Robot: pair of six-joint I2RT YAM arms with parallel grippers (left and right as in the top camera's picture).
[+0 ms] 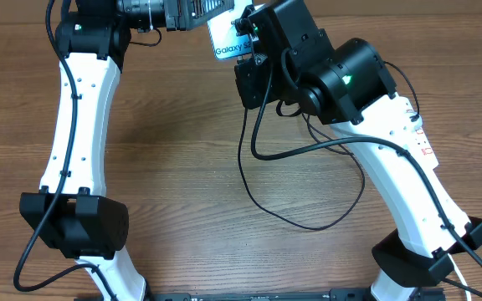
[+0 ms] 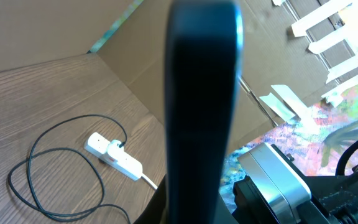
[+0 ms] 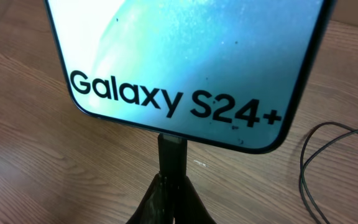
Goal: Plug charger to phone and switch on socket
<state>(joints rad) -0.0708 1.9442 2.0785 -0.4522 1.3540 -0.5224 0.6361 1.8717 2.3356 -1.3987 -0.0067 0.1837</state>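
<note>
The phone (image 1: pixel 227 40) is held up off the table at the back, its bright screen reading "Galaxy S24+" (image 3: pixel 179 56). My left gripper (image 1: pixel 197 15) is shut on it, and in the left wrist view the phone (image 2: pixel 204 93) shows edge-on as a dark bar. My right gripper (image 3: pixel 173 190) is shut on the charger's black connector (image 3: pixel 171 155), whose tip meets the phone's bottom edge. How far it sits in I cannot tell. The charger's thin black cable (image 1: pixel 308 224) loops over the table. The white socket (image 2: pixel 114 155) lies flat on the table, with the cable (image 2: pixel 36 171) coiled beside it.
Wood-grain tabletop (image 1: pixel 182 167) lies between the two arm bases (image 1: pixel 74 221) (image 1: pixel 429 251). A cardboard wall (image 2: pixel 61 31) stands behind the table. A white cord (image 2: pixel 149 181) leaves the socket's near end.
</note>
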